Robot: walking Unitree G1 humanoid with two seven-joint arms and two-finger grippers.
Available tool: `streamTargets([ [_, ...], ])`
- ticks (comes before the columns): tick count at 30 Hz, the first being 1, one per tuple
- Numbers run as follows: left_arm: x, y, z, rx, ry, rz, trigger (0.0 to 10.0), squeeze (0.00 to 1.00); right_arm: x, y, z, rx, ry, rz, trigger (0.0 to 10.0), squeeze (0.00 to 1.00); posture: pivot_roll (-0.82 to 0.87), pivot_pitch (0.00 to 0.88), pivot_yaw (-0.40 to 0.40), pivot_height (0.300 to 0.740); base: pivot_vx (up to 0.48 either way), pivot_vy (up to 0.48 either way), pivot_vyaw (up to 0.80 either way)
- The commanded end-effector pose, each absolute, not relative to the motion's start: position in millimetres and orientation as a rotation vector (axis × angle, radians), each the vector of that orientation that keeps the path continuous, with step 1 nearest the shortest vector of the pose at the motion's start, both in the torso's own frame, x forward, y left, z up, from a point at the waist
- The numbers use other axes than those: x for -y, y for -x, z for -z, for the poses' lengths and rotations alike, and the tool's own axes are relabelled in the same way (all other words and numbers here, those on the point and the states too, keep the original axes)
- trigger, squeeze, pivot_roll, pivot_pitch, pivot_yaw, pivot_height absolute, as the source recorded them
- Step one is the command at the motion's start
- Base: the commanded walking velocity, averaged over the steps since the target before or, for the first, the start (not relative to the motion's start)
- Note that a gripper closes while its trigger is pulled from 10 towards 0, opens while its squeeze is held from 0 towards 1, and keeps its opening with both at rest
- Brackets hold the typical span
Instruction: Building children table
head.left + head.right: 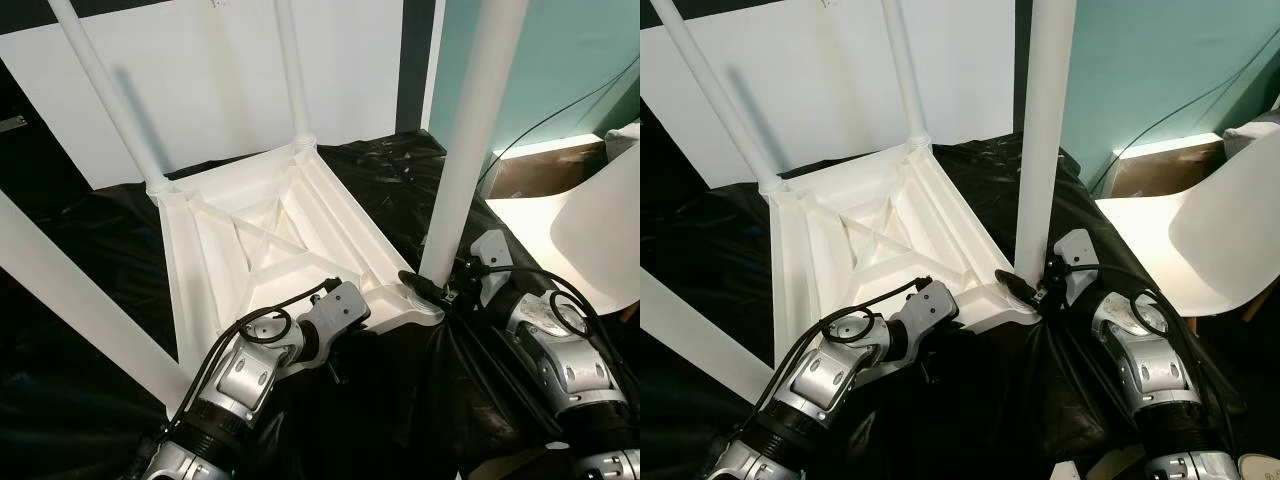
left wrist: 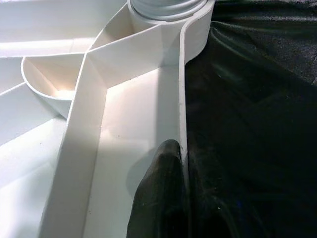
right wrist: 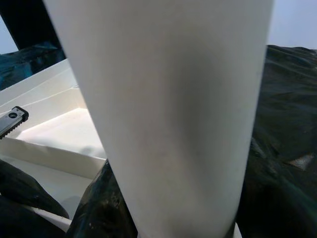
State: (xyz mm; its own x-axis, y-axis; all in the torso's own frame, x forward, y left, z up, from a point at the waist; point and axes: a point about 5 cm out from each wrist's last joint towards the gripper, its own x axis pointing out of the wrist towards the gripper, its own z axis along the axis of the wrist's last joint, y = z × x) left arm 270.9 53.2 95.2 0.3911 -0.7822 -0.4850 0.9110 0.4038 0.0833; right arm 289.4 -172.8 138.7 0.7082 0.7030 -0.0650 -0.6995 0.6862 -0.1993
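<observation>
Two hands share the work: left hand (image 1: pixel 335 305) clamps the upturned tabletop's (image 1: pixel 262 240) near rim steady, right hand (image 1: pixel 432 288) grips the near-right leg (image 1: pixel 470 150), seating it.

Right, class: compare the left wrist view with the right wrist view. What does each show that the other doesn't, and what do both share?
Left wrist view: a black finger of the left gripper hooked over the rim of the upturned white tabletop, plus the ribbed corner socket.

Right wrist view: the white table leg close up, held at its base by the right gripper.

Both: the tabletop's white underside and the black plastic sheet beneath it.
</observation>
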Motion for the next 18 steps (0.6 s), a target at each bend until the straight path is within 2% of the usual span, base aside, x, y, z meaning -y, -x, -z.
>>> streamTargets([
  [1, -74.9, -260.6, -51.9, -0.606, -0.336, 0.963, 10.0, 0.00, 157.3, -278.6, -126.9, -0.013, 0.151, -0.844, 0.0, 0.00, 0.03, 0.000, 0.045, 0.740, 0.000, 0.000, 0.00],
  [5, -75.1, -260.2, -51.4, -0.608, -0.335, 0.963, 10.0, 0.00, 153.4, -275.3, -123.9, -0.002, 0.140, -0.774, 0.0, 0.00, 0.03, 0.000, 0.045, 0.740, 0.000, 0.000, 0.00],
  [7, -74.8, -261.1, -51.4, -0.606, -0.333, 0.958, 10.0, 0.00, 157.1, -268.9, -111.5, 0.016, 0.201, -0.431, 0.0, 0.00, 0.04, 0.000, 0.039, 0.740, 0.000, 0.000, 0.00],
  [8, -74.8, -261.1, -51.4, -0.606, -0.333, 0.958, 10.0, 0.00, 157.1, -268.9, -111.5, 0.016, 0.201, -0.431, 0.0, 0.00, 0.04, 0.000, 0.039, 0.740, 0.000, 0.000, 0.00],
  [10, -75.1, -262.4, -52.1, -0.603, -0.329, 0.952, 10.0, 0.00, 163.2, -257.4, -101.3, 0.023, 0.214, -0.269, 0.0, 0.00, 0.03, 0.000, 0.047, 0.740, 0.000, 0.000, 0.00],
  [18, -73.8, -265.4, -52.7, -0.600, -0.344, 0.965, 10.0, 0.00, 170.9, -255.5, -107.5, 0.076, 0.166, -0.100, 0.0, 0.00, 0.02, 0.000, 0.056, 0.740, 0.000, 0.000, 0.00],
])
